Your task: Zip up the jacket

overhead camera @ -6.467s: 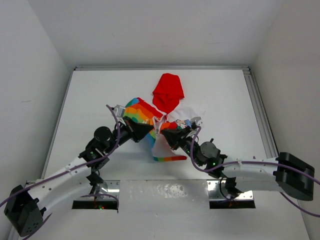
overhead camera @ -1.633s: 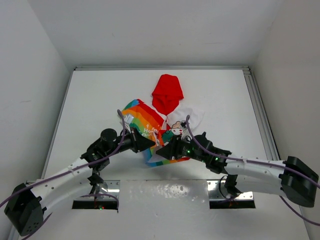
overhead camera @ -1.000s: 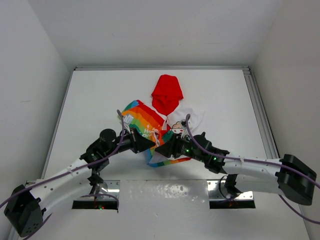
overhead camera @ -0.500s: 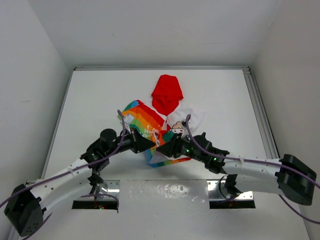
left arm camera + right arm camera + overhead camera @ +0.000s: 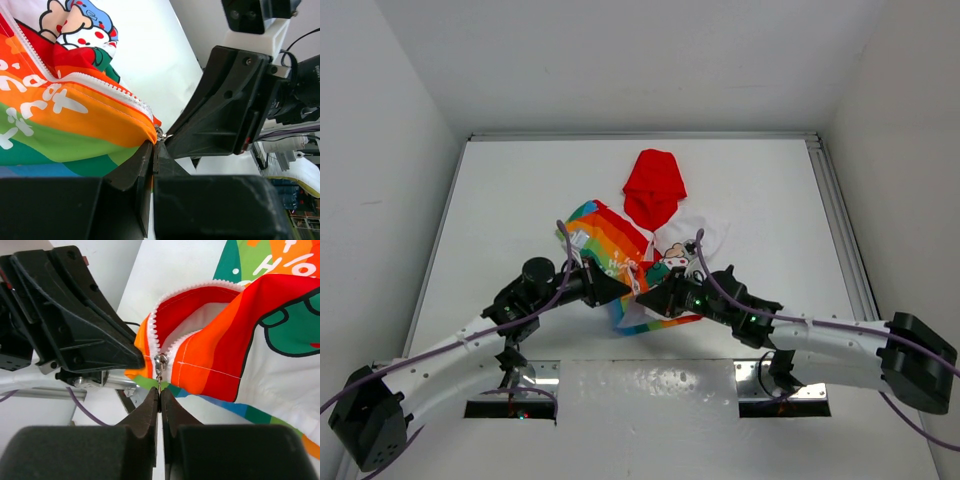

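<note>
The jacket [image 5: 620, 240] lies mid-table, rainbow-striped with a red hood [image 5: 654, 185] pointing away. My left gripper [image 5: 623, 287] is shut on the jacket's orange bottom hem right beside the zipper; in the left wrist view [image 5: 153, 148] the hem corner sits between its jaws. My right gripper [image 5: 642, 293] faces it, shut on the metal zipper pull [image 5: 160, 366] at the bottom of the white zipper teeth [image 5: 172, 342]; the right wrist view shows this grip [image 5: 160, 390]. The two grippers almost touch. The zipper is open above the slider.
The jacket's white printed front spreads below and to the right of the hood. A metal rail [image 5: 838, 225] runs along the table's right edge. White walls enclose the table at the back and sides.
Since 6.5 s ago both grippers have moved lower and closer to me. Over the last second almost nothing has moved.
</note>
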Action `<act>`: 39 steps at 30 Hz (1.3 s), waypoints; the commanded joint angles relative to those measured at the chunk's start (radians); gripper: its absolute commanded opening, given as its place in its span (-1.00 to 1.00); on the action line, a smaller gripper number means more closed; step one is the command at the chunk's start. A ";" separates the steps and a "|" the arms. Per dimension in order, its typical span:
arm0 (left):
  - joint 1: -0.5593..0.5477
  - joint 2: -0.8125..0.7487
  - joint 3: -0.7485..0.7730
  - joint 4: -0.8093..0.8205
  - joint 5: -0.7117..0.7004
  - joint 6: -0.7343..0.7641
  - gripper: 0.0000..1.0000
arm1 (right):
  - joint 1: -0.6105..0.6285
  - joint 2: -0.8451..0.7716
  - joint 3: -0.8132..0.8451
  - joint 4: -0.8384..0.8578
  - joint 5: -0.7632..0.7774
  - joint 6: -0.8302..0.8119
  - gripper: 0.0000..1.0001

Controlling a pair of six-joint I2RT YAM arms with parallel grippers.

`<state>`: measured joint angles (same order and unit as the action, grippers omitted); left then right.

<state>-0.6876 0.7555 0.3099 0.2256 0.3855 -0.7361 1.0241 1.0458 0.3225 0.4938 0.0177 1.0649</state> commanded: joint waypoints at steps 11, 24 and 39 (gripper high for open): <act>-0.003 -0.012 -0.014 -0.088 -0.063 0.073 -1.00 | 0.001 -0.001 0.122 -0.070 -0.084 0.032 -1.00; -0.004 -0.064 -0.060 -0.115 -0.022 0.119 -1.00 | -0.050 0.155 0.226 0.038 -0.025 0.096 -1.00; -0.007 -0.070 -0.068 -0.123 0.042 0.152 -1.00 | -0.189 0.364 0.317 0.213 -0.065 0.322 -1.00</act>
<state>-0.6807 0.6762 0.2512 0.1219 0.3222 -0.6018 0.8715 1.4040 0.5549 0.5659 -0.1177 1.3445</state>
